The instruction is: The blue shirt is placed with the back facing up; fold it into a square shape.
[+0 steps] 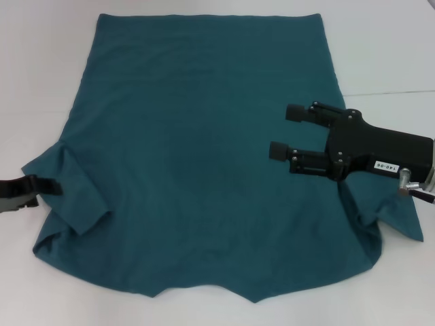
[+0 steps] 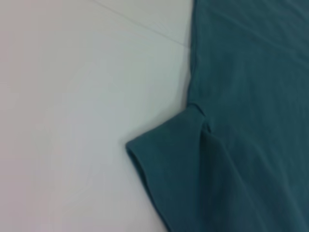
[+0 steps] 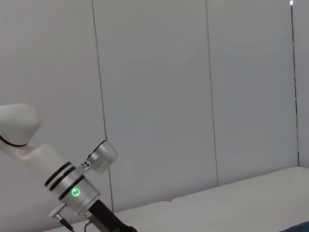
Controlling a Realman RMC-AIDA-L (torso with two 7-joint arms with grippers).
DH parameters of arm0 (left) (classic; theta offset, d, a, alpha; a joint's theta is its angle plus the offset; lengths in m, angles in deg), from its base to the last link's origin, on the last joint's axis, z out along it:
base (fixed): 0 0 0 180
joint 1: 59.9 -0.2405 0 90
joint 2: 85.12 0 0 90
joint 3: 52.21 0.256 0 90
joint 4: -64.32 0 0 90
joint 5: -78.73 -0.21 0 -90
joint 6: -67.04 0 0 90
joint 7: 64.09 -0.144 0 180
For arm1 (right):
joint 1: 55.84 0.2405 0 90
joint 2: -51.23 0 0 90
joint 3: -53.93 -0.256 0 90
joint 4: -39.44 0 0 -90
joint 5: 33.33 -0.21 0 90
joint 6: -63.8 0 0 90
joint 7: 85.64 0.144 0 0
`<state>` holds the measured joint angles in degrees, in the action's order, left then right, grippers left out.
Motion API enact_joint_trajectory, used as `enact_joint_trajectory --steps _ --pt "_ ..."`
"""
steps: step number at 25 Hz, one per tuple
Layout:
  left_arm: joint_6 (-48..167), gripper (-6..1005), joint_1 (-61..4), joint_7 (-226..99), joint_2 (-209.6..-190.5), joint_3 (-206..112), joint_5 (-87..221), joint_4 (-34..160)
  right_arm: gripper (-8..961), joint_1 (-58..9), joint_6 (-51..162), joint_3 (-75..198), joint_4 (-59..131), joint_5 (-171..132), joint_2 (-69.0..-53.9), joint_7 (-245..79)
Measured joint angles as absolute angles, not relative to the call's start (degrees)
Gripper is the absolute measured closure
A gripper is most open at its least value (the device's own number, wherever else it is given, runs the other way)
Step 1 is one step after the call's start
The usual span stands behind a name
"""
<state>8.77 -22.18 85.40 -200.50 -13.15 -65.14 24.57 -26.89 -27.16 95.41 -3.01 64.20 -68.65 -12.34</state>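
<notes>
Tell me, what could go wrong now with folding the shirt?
The left sleeve is already crumpled onto the blue shirt, so a fold might trap that bump. The right gripper hovers open over the cloth and could drag wrinkles. The left gripper sits at the sleeve's edge and might pinch too little.

Blue shirt (image 1: 197,156) spread flat, plain side up, sleeves apparently rumpled.
</notes>
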Motion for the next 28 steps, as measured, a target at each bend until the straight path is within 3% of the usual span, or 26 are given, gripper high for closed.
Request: enact_joint_trajectory --steps 28 --pt "9.92 418 -20.29 85.66 -200.63 -13.1 -67.0 27.45 71 -26.84 -26.8 95.41 -2.92 63.61 -68.65 -12.69"
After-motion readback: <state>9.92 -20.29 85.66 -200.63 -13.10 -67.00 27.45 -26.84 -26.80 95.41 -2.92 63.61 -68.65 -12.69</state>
